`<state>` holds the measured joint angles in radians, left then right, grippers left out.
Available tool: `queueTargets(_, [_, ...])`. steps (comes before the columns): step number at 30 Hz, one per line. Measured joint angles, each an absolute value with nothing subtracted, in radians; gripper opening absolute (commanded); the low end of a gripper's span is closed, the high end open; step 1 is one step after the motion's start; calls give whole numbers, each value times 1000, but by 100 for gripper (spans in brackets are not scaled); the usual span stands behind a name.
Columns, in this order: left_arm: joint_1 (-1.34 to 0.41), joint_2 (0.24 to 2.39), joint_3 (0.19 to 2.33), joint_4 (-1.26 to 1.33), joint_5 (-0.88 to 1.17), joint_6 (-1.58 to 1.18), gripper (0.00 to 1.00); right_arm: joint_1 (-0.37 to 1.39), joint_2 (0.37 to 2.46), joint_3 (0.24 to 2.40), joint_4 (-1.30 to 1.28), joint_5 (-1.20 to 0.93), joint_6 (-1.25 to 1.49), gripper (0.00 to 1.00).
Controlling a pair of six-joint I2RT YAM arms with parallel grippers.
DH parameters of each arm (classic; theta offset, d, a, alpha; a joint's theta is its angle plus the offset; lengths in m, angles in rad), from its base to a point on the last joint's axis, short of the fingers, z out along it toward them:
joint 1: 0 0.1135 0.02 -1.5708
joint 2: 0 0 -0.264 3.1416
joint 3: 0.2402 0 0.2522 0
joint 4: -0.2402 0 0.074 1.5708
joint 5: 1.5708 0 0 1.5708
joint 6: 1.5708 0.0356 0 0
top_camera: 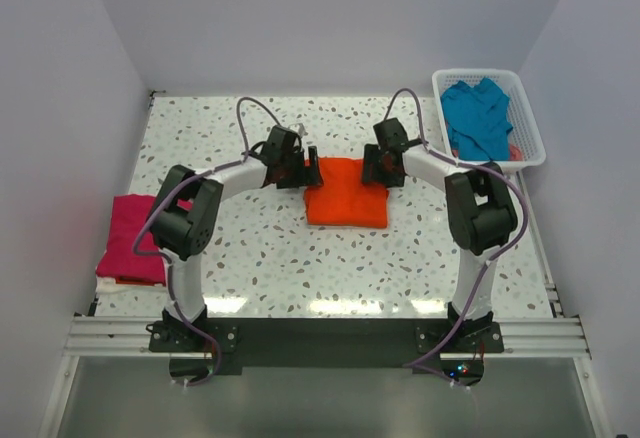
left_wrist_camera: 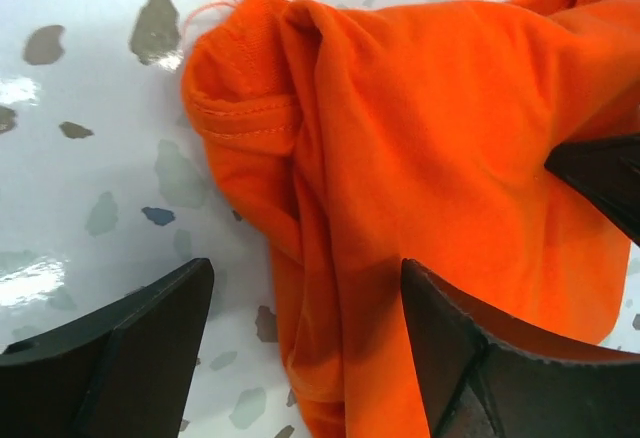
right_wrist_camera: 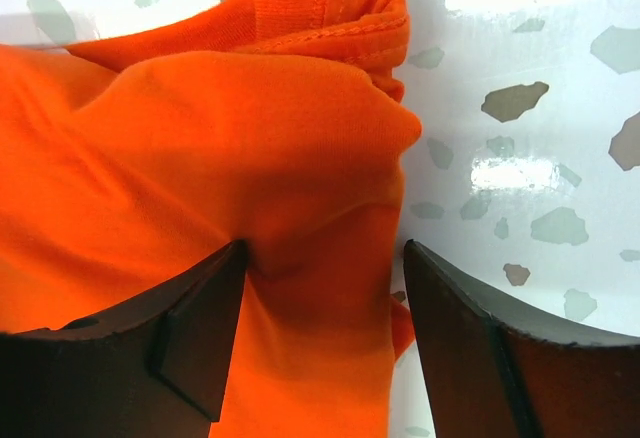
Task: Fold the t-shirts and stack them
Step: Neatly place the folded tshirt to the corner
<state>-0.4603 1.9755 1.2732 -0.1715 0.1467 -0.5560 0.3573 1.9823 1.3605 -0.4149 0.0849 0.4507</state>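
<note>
Left pincer and right pincer face inward, jaws apart.

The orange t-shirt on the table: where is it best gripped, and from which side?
Take the orange t-shirt at its two far corners, left gripper from the left edge, right gripper from the right. It lies folded flat; there the layers bunch up, so open jaws probably catch them all.

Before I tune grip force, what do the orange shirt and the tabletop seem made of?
Orange shirt: soft matte knit cloth, probably cotton jersey; it creases and has a stitched hem. Tabletop: hard glossy surface with grey flecks, like terrazzo or laminate; it mirrors the lights.
</note>
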Motion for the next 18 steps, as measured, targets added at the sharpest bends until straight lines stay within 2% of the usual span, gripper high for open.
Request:
queueTargets(3, [-475,1980,1261,-137,161,-559,69,351,1988,1362,-409,80,450,68])
queueTargets(6, [-496,1993,1256,-105,172,-572,53,341,1991,1368,-407,65,449,68])
queueTargets(7, [-505,2000,1257,-91,174,-582,38,339,1991,1370,-407,60,449,68])
queueTargets(9, [-523,2016,1258,-75,175,-599,20,333,1997,1380,-410,56,448,69])
queueTargets(10, [-531,2025,1258,-67,179,-613,2,331,1999,1386,-414,52,448,70])
queueTargets(14, [-541,2028,1262,-72,163,-666,0,327,2002,1425,-447,53,447,77])
queueTargets(18, [-522,2005,1269,-141,116,-738,0,327,1963,1432,-472,53,448,79])
